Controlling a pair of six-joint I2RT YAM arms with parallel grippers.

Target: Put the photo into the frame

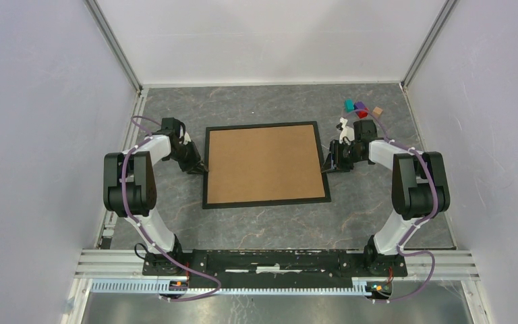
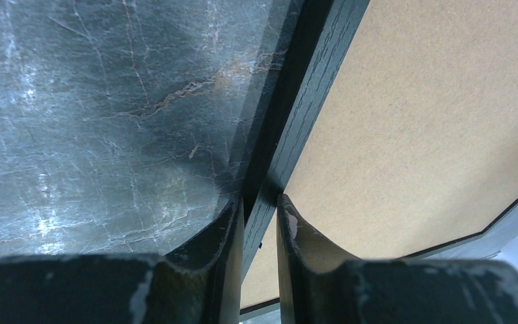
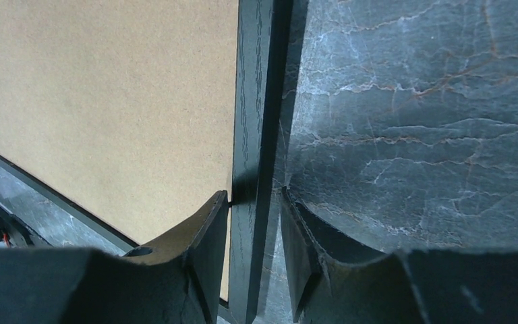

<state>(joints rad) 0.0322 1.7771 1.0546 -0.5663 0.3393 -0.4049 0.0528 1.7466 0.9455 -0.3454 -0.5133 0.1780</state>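
Frame (image 1: 267, 202) clamped at its left rail between the narrowed fingers of the left gripper (image 2: 260, 202), both pads seemingly hard against the black wood. On the opposite rail, right gripper (image 3: 255, 196) astride the wood in the same way, inner finger touching, a dark sliver beside the outer one; impossible to say whether pinching or merely bracketing. Between both hands: black rectangle lying flat, back upward, about the middle of the table (image 1: 256, 229), well clear of every edge, slightly skewed, long axis running left to right from one gripper to the other, short rails between the jaws. Brown backing board (image 1: 266, 163) filling the opening. No photo to be seen in any view; under the board or elsewhere, not to be told. Neither arm nearer than the other, each at its own end. Probably a two-handed lift or turn next, hence a need for level, matched motion along that long axis, for fear of a slipping rail. Small coloured blocks (image 1: 359, 106) near the far right corner, close together.
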